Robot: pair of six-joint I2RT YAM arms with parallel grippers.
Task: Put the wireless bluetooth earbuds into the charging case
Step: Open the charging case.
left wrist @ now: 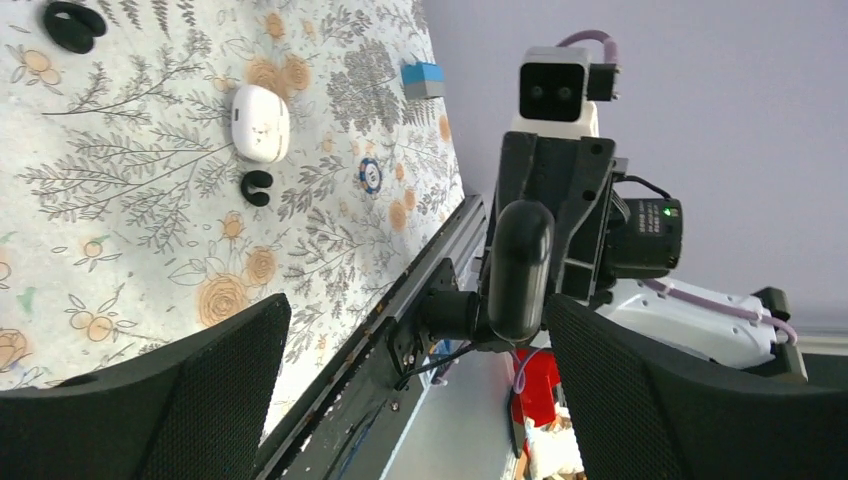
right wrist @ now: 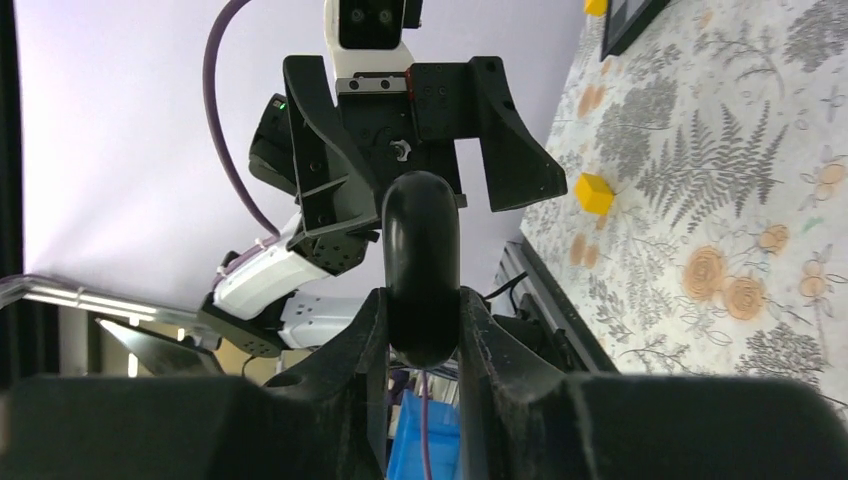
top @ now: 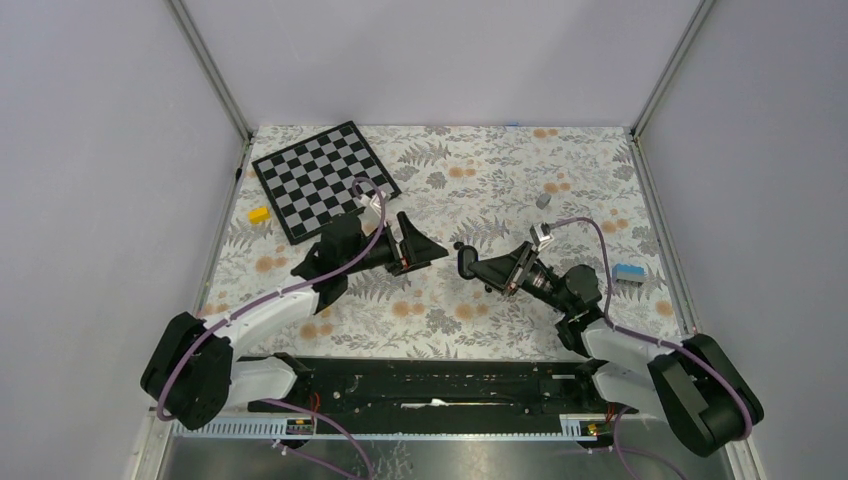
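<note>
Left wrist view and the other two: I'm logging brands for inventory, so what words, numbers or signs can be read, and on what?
No text is legible in any view.
Charging case: tiny dark marks, too small to read.
Round blue-and-white disc: centre mark, too blurred to read.
Black oval piece in the right gripper: no markings visible.

Right gripper: clamped on black oval pebble
Left gripper: opposite, jaws spread wide
Yellow block: on floral table
</note>
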